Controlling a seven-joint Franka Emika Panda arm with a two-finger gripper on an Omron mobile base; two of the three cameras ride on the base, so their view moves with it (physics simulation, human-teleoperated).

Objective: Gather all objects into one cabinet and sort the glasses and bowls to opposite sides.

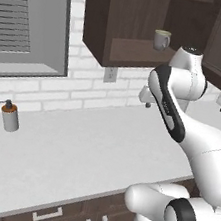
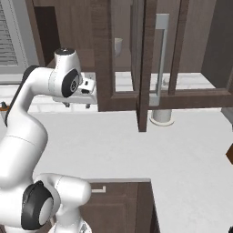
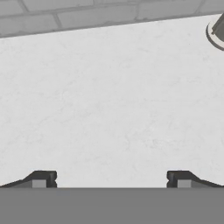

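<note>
- Pincer (image 3: 109, 179): tips wide apart, nothing held, over bare bench (image 3: 113, 109)
- Cup (image 1: 161, 39): on cabinet (image 1: 103, 25) shelf, 12 o'clock of the arm; a stand's round base (image 3: 216, 33) at 2 o'clock in hand view
- Advice: approach that cup level; straddle its wall, not the handle

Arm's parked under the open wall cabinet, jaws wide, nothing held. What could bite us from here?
1. The gripper hangs open and empty just below the cabinet; lifting straight up may strike its bottom edge.
2. A cup stands well back from the shelf's front edge; a careless reach might knock it over.
3. The open cabinet door stands close beside the arm; a sideways swing could hit it.
</note>
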